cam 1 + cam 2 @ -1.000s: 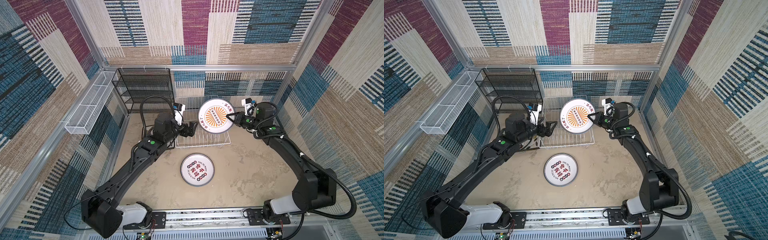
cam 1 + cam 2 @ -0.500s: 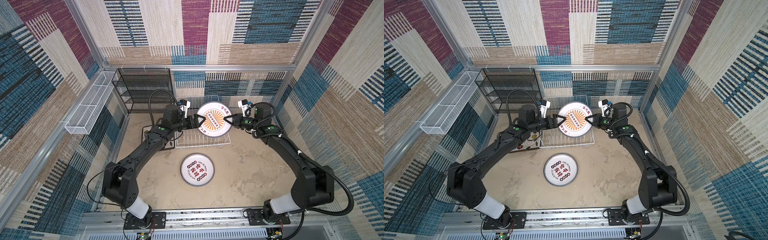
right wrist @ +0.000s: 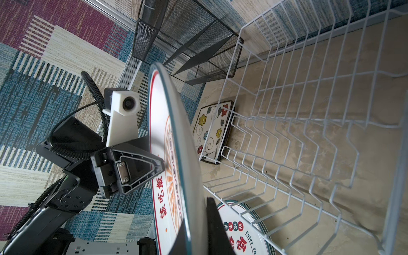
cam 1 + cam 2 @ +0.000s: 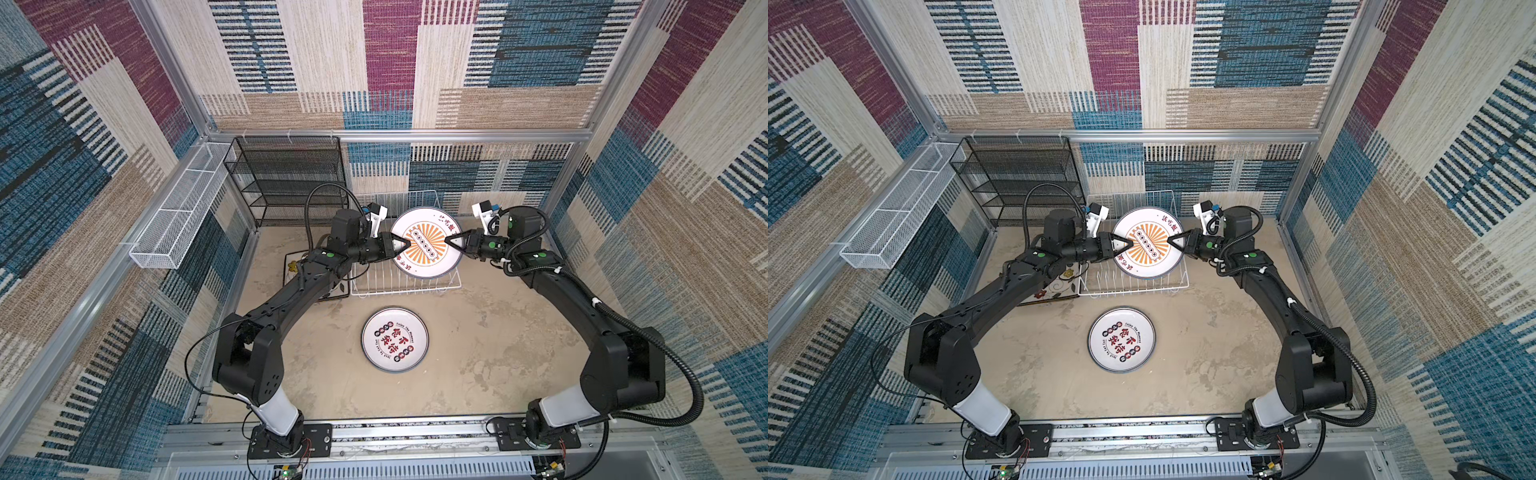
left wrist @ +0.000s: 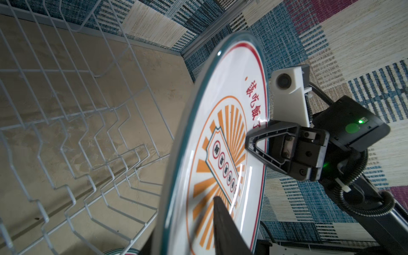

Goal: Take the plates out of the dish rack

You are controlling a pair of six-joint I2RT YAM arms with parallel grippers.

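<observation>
The orange plate (image 4: 426,245) is clamped at the rim by the right claw (image 4: 451,242) over the dish rack (image 4: 399,287), the left claw closing on the opposite rim; bare tabletop (image 4: 498,332) is seen alongside.

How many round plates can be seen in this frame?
2. One orange-printed plate is held at the dish rack by the right gripper as the left gripper closes on it; a second plate lies flat on the table. More may be stacked beneath it.
</observation>
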